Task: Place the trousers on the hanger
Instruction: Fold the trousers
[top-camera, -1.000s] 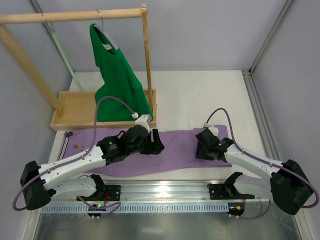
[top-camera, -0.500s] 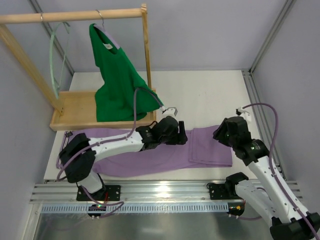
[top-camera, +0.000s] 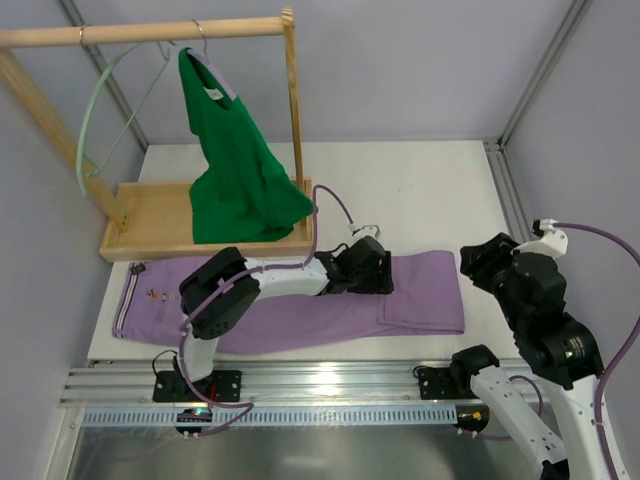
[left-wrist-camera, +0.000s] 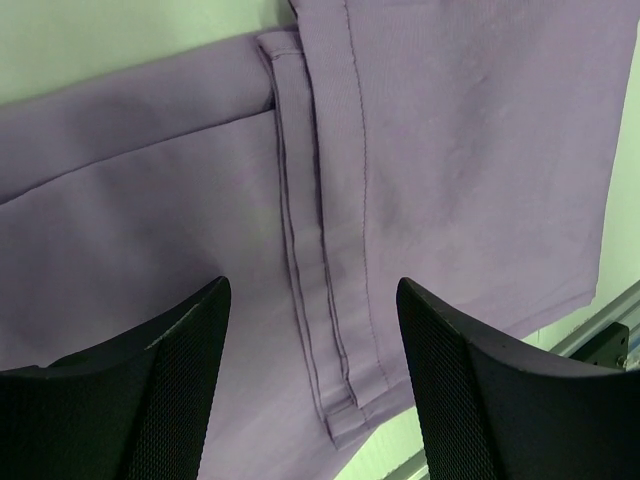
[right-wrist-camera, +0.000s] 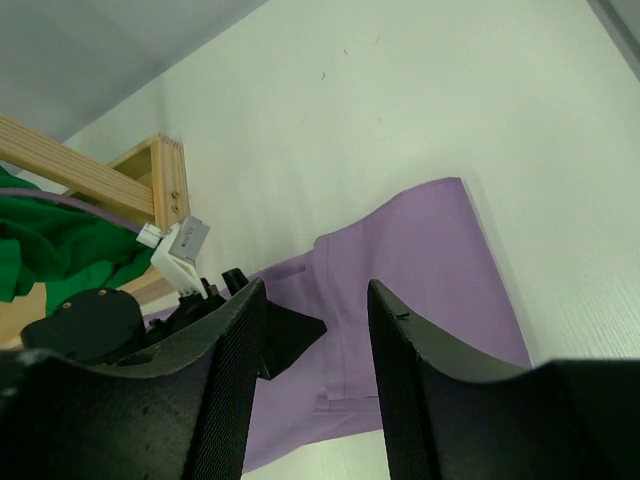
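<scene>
The trousers (top-camera: 300, 310) lie flat across the lower centre of the bench (top-camera: 420, 200), waistband at the left and folded leg ends at the right. The hanger (top-camera: 80, 140) hangs from the wooden rail (top-camera: 140, 32) at upper left, well apart from them. The left pincer (left-wrist-camera: 312, 300) stands close over the stitched hem, fingers apart and holding nothing. The right pincer (right-wrist-camera: 316, 300) is raised at the right, fingers apart and empty. Recommended: centre the left pincer on the hem edge, descend until all layers sit between the fingers, then close.

overhead looks down; left wrist close on trousers (left-wrist-camera: 450, 150); right wrist farther, shares them
</scene>
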